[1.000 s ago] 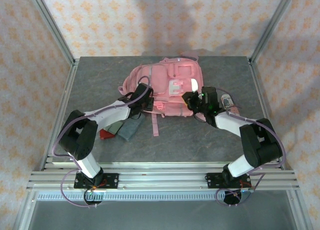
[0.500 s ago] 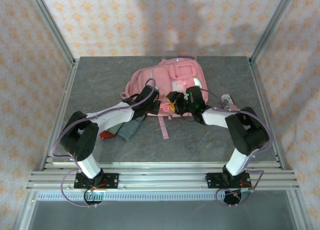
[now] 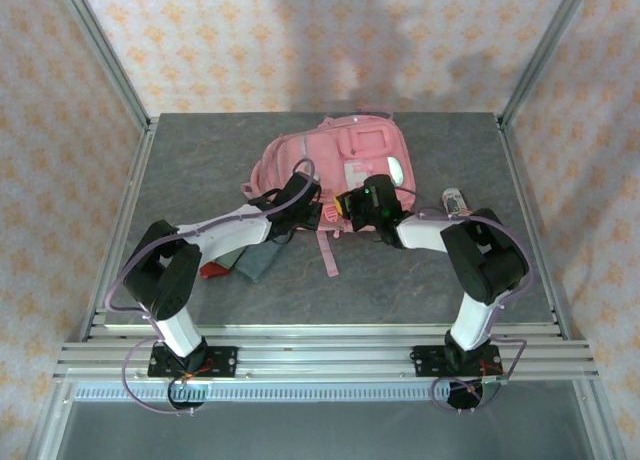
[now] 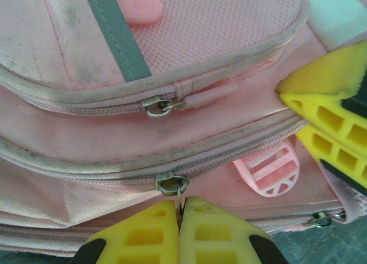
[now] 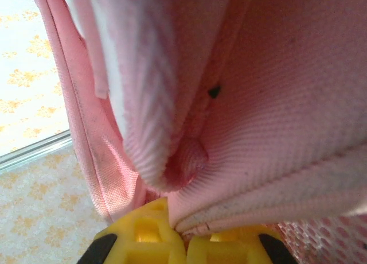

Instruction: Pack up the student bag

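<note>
Pink woven-fabric student bag (image 3: pixel 335 160) lies flat on the grey table (image 3: pixel 200 150), directly ahead of both grippers. The left gripper (image 4: pixel 179 205) is clenched on the small metal zip slider (image 4: pixel 171 183) by its tab. Just to its right, the right gripper (image 5: pixel 178 225) pinches a soft, coarse-weave fold of the bag. The step appears to be unzipping. The next move likely calls for a steady pull along the curved zip while the fabric is held taut.

student bag (image 5: pixel 287 103) cropped, red item (image 3: pixel 211 269) half-hidden
</note>
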Action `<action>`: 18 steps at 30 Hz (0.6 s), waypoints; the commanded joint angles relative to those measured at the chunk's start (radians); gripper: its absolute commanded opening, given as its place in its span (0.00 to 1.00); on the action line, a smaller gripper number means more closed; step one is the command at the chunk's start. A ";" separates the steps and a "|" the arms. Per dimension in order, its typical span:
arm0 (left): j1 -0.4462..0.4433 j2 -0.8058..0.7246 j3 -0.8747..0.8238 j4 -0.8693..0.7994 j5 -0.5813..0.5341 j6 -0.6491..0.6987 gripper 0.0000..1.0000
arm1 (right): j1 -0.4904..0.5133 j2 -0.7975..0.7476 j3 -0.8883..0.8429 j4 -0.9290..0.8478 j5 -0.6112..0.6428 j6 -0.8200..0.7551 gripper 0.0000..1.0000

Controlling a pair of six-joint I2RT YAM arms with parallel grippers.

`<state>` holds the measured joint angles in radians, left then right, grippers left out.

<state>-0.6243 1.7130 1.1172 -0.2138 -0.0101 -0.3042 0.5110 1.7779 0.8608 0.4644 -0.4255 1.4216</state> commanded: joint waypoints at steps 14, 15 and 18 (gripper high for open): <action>0.184 -0.009 -0.015 -0.056 -0.217 0.109 0.00 | -0.052 -0.086 -0.138 0.077 0.123 -0.007 0.00; 0.183 -0.007 -0.009 -0.059 -0.210 0.112 0.00 | -0.055 -0.087 -0.138 0.077 0.122 -0.014 0.00; 0.176 0.008 0.002 -0.077 -0.157 0.103 0.00 | -0.068 -0.090 -0.127 0.085 0.101 -0.051 0.00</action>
<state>-0.4858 1.7378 1.1168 -0.2344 -0.0891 -0.2096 0.4969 1.7214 0.7540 0.5697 -0.3943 1.4063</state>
